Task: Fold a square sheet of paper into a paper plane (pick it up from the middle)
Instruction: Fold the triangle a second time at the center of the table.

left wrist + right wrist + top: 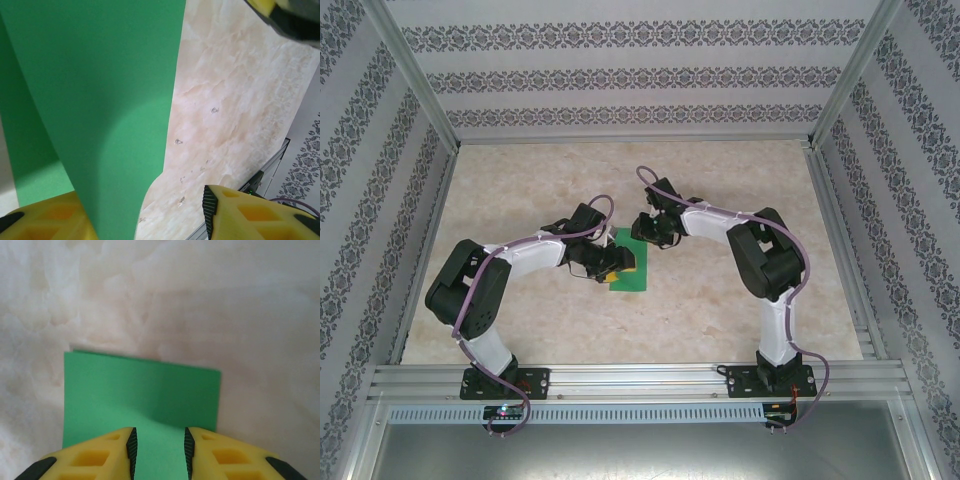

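Green paper [628, 278] lay centred on the table [740, 180], one edge curled up inside the half-open left gripper [142, 212] for folding. The right gripper [159, 440], narrowly open and empty, was moving just above the rest.

A beige marbled tabletop [720, 300] fills the floor of the booth. Wallpaper with grey floral bands [620, 75] closes it in at twelve o'clock, and the same paper runs along nine and three. Aluminium posts [410, 75] slant up at the far corners. At six o'clock lies an aluminium rail [640, 380], with a slotted strip [640, 412] just below it.
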Tool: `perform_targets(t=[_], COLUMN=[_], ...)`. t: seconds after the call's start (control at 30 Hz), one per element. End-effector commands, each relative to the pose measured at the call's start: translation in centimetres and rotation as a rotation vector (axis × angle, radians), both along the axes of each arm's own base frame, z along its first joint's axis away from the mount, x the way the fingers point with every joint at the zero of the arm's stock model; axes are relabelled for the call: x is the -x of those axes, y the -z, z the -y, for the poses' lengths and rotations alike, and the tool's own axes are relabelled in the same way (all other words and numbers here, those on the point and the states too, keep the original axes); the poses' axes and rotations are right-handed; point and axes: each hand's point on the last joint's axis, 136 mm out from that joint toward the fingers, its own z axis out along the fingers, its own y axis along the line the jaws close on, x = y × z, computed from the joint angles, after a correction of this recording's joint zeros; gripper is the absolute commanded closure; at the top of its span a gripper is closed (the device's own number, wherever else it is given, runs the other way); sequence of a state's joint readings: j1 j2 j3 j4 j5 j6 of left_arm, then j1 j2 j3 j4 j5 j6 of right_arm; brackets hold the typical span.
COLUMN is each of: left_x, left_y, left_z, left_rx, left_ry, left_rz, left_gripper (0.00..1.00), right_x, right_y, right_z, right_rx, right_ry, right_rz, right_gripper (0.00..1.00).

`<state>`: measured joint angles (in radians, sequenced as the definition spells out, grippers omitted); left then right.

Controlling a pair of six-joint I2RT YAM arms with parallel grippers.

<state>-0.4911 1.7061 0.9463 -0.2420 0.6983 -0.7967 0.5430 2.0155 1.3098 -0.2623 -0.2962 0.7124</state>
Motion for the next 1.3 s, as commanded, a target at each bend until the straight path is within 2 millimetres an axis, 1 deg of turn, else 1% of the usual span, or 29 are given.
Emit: perform_targets(t=[0.0,0.03,0.13,0.2,0.27,0.3,0.43,0.53,0.63,0.9,1.13,1.27], left_x=[0.5,0.6,0.7,0.7,0.6,0.7,0.7,0.8,0.6,-0.5,-1.7,-2.4], left_y=[0.3,0.5,0.8,0.8,0.7,0.7,0.7,0.5,-0.2,-1.8,-1.8,-1.6], left_z=[-0.3,-0.4,-0.2,-0.1,0.0,0.0,0.0,0.0,0.2,1.8,2.4,2.6], left_rx=[-0.019,-0.023,-0.012,-0.004,0.001,0.003,0.005,0.005,0.010,0.107,0.114,0.110], left_ry=[0.011,0.011,0.015,0.019,0.026,0.028,0.033,0.042,0.059,0.075,0.073,0.063], left_rz=[0.014,0.012,0.008,0.008,0.010,0.009,0.011,0.015,0.036,0.065,0.078,0.085], left_gripper=[0.48,0.48,0.50,0.52,0.52,0.53,0.56,0.59,0.60,0.59,0.59,0.58], right_x=[1.7,2.0,3.5,4.2,4.7,4.9,5.4,5.7,6.0,6.5,7.0,6.8], right_y=[-3.8,-3.9,-3.3,-2.4,-1.6,-1.2,0.3,1.2,1.8,3.3,3.6,3.1], right_z=[-0.3,-0.2,-0.3,-0.3,-0.3,-0.3,-0.1,0.0,0.1,0.8,0.8,0.4], right_rx=[-0.076,-0.085,-0.102,-0.093,-0.082,-0.072,-0.039,-0.028,-0.017,0.034,0.023,-0.033], right_ry=[-0.065,-0.065,-0.077,-0.077,-0.074,-0.072,-0.064,-0.065,-0.065,-0.070,-0.083,-0.078], right_rz=[0.039,0.036,0.005,-0.023,-0.045,-0.054,-0.084,-0.110,-0.125,-0.162,-0.191,-0.195], right_gripper=[0.66,0.66,0.69,0.79,0.86,0.89,0.92,0.93,0.93,0.92,0.91,0.89])
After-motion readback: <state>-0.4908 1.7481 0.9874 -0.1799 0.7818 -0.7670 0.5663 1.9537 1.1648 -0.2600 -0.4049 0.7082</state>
